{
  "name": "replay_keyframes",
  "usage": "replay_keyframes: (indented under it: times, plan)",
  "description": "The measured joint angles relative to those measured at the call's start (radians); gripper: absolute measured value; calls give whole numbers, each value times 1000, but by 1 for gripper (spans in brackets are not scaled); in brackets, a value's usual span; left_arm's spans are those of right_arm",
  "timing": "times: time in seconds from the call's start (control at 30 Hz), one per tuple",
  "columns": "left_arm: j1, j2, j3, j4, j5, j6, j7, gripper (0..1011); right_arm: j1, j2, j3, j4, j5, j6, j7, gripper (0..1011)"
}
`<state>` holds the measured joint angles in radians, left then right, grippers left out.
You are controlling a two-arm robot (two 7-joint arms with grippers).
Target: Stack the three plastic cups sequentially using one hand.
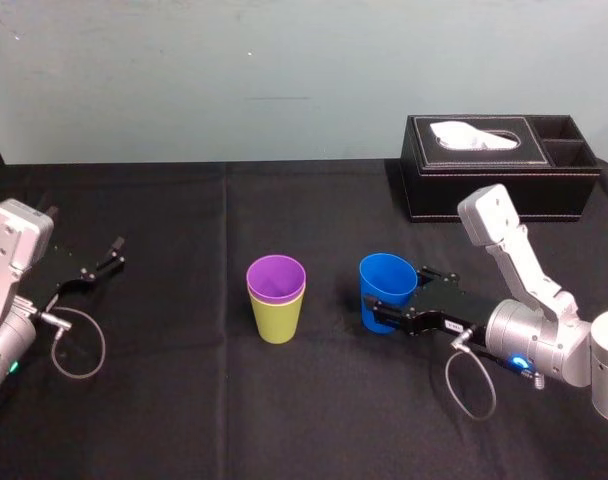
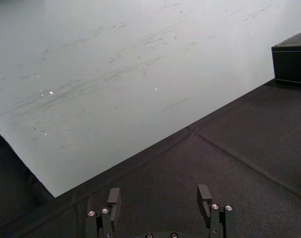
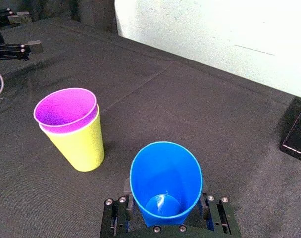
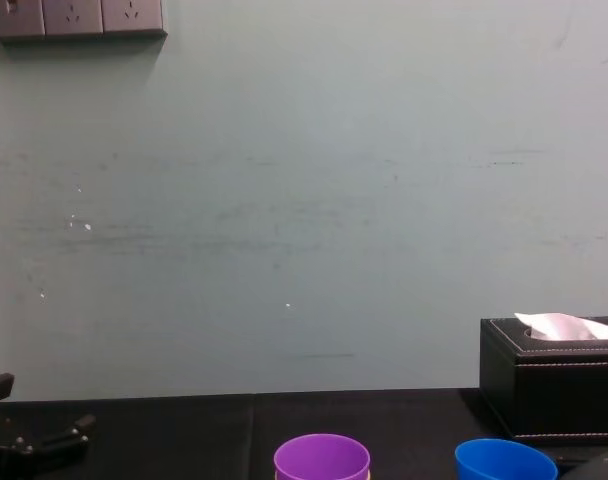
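The purple cup (image 1: 276, 277) is nested inside the yellow-green cup (image 1: 277, 318), upright at the table's middle; the purple cup (image 3: 65, 107) and yellow-green cup (image 3: 81, 145) also show in the right wrist view. The purple rim (image 4: 322, 457) shows in the chest view too. To their right stands the blue cup (image 1: 386, 287), upright, with my right gripper (image 1: 396, 297) shut on it, a finger on each side of its lower wall. The blue cup (image 3: 165, 181) sits between those fingers (image 3: 122, 208). My left gripper (image 1: 109, 255) rests open at the far left, holding nothing (image 2: 160, 198).
A black leather tissue box (image 1: 499, 165) with white tissue stands at the back right, behind my right arm. Black cloth (image 1: 184, 400) covers the table. A pale wall rises behind the table's far edge.
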<state>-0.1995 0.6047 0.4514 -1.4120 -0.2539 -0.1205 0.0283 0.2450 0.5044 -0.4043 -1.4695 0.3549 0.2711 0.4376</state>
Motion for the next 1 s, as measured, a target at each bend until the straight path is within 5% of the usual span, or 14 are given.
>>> replay_keyframes:
  times: [0.3, 1.0]
  plan:
    - [0, 0, 0, 0, 0, 0, 0, 1010, -19, 13, 15, -38, -1, -7, -8, 726]
    - [0, 0, 0, 0, 0, 0, 0, 1010, -44, 97, 78, -302, 78, 68, -5, 726]
